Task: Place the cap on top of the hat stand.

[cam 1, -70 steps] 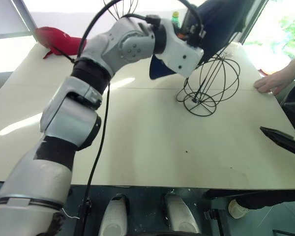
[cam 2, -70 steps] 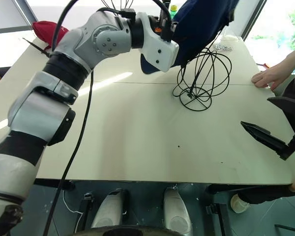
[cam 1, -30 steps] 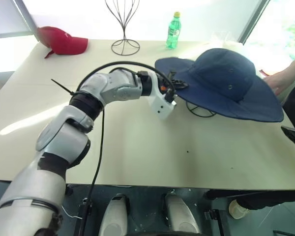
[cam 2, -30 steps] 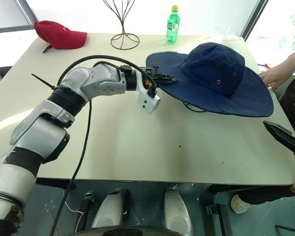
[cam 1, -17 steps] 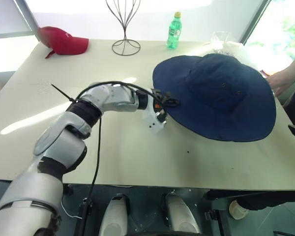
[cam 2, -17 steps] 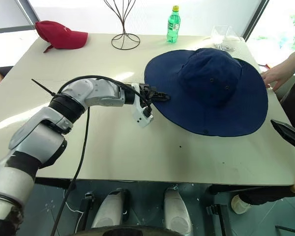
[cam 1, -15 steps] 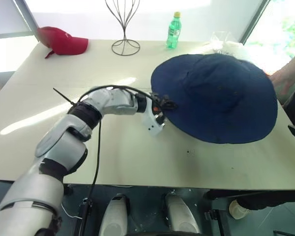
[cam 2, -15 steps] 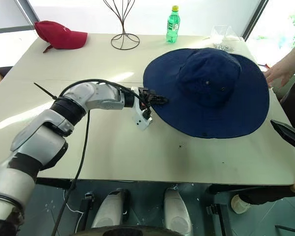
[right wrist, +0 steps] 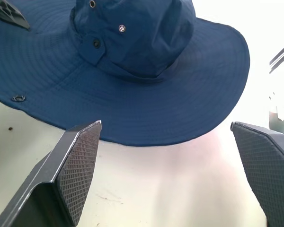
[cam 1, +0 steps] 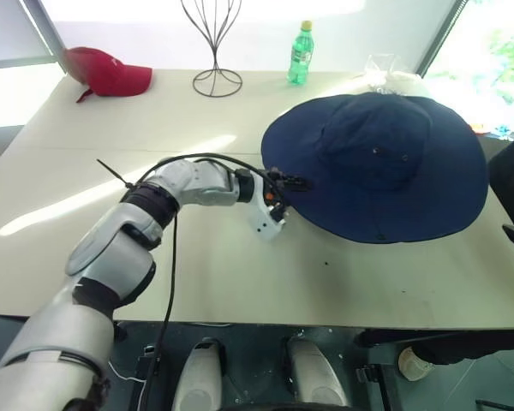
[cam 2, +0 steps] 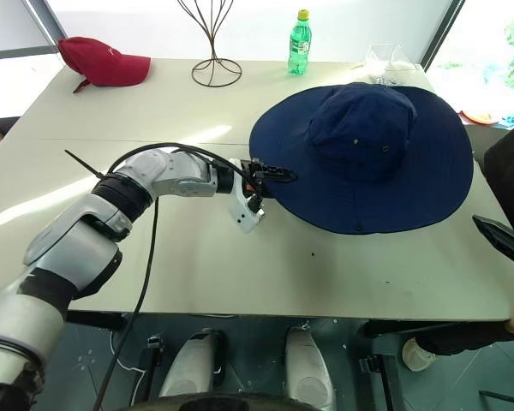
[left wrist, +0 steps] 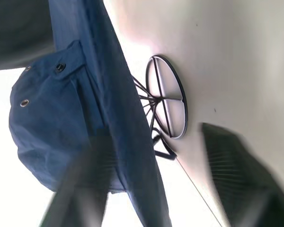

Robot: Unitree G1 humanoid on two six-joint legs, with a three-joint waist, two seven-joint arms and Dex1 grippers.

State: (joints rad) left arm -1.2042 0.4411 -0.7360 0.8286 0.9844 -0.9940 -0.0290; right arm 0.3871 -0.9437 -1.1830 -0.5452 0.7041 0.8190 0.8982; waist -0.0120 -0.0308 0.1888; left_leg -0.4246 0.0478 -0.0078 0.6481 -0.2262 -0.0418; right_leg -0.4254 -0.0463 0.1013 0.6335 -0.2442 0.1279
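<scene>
While you watch the head view, the cap sits draped over the hat stand near the table's far right corner, left hand at its brim, fingers parted. Left wrist view: hat stand beneath soft, floppy fabric; release the brim. Right wrist view: right hand spread wide, empty.

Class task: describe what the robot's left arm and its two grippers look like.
The left arm has silver-grey shells with black joint bands and a black cable looping along it. Its wrist block is white. The left gripper has thin black fingers; the right gripper's fingers are black with cross-hatched pads.
</scene>
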